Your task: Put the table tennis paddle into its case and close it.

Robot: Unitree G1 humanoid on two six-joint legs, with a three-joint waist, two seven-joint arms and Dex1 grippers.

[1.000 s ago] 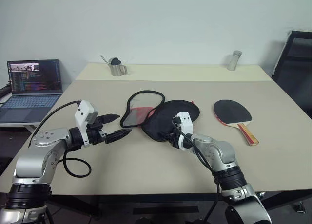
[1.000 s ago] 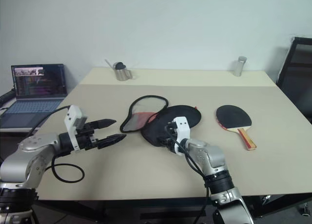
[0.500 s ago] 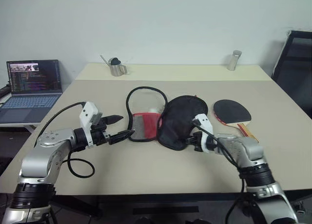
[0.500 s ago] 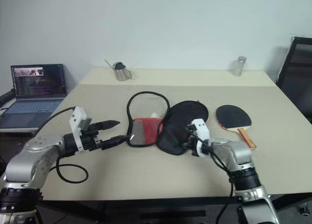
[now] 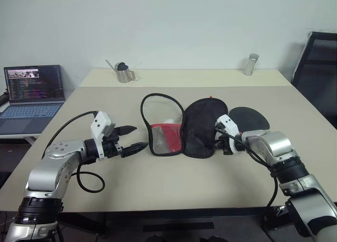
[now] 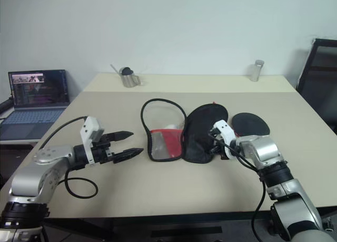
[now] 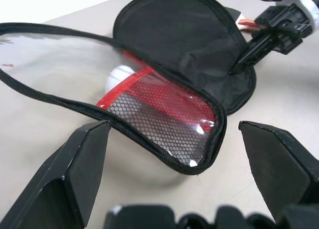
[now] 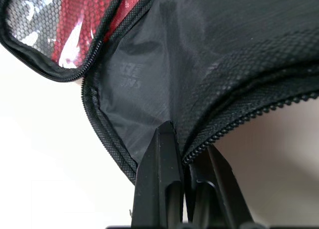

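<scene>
Right gripper [image 6: 215,145] is pinched on the case [image 5: 202,127] flap edge; left gripper [image 5: 138,138] gapes empty. That thin fabric could easily slip out, flopping over the paddle [image 5: 249,119].

Most of the table tennis paddle's handle was hidden behind the right arm. The text on the laptop [image 5: 32,90] screen was too small to be read.
</scene>
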